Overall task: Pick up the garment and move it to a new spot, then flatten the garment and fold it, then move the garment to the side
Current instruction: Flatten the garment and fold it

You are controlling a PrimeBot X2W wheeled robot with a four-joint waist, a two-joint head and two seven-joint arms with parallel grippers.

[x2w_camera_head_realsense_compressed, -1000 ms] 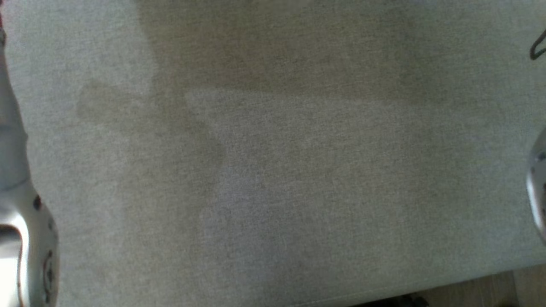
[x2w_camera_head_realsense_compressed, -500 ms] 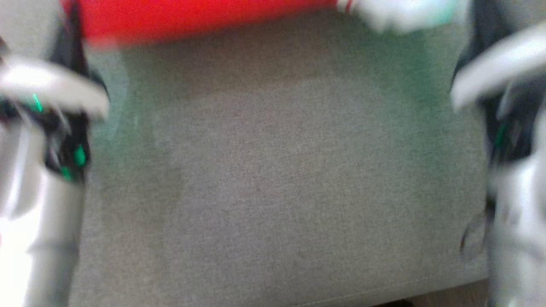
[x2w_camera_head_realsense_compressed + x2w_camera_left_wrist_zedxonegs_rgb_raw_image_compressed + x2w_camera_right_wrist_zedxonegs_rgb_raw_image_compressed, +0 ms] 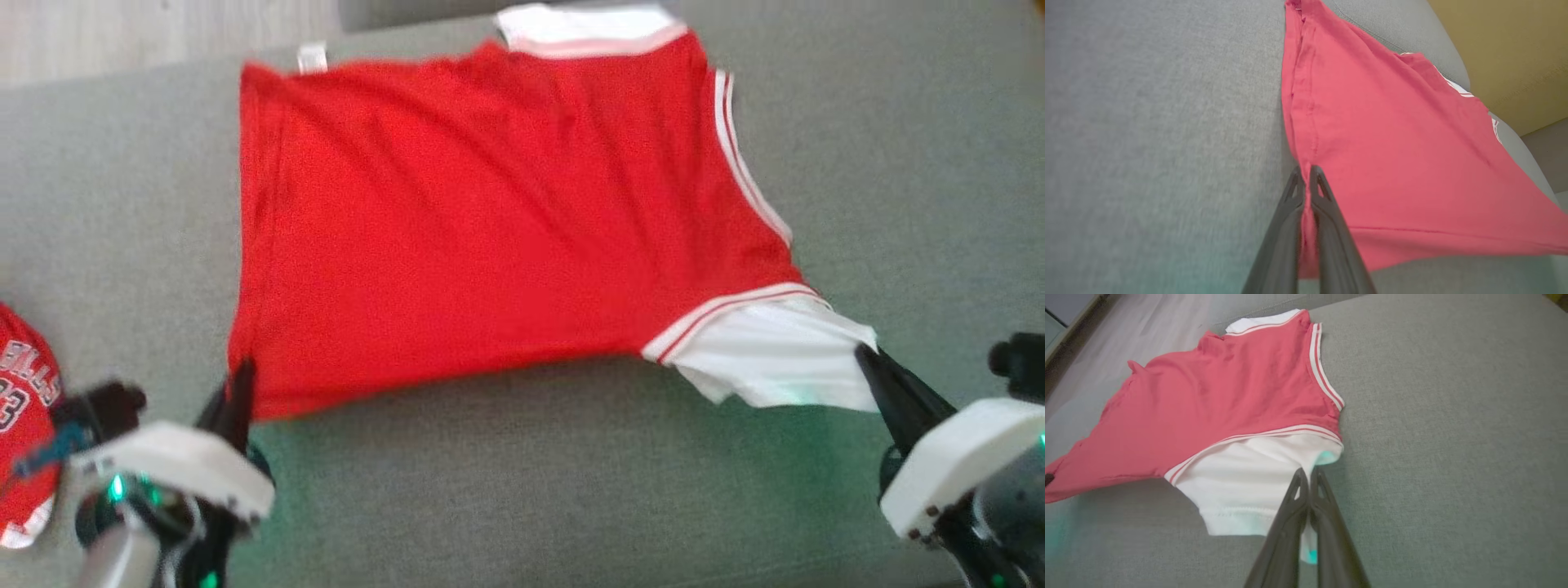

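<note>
The left gripper [image 3: 243, 369] is shut tight. It pinches the near left corner of the garment [image 3: 490, 220], a red shirt. In the left wrist view, the left gripper [image 3: 1306, 170] has a strip of red cloth squeezed between its two dark fingers. The right gripper [image 3: 862, 353] is shut tight too. It has hold of the white sleeve [image 3: 767, 359] at the near right corner. In the right wrist view, the right gripper [image 3: 1309, 473] bites the edge of that white sleeve [image 3: 1245, 486].

The left arm comes in from the bottom left and the right arm from the bottom right. The fingers of both point down and away from the robot, and the two grippers are well apart, with the shirt pulled wide between them.

The garment is spread out on a grey cushion [image 3: 522, 482]. Its far edge lies near the back of the cushion, and a white tag [image 3: 312, 57] sticks out there. The near edge may be lifted a little, but the head view is too blurry to be sure.

A second red garment [image 3: 20, 408] with letters on it lies at the left edge, just beside the left arm. A wooden floor [image 3: 122, 33] shows past the cushion. A yellow wall [image 3: 1506, 53] stands behind it.
</note>
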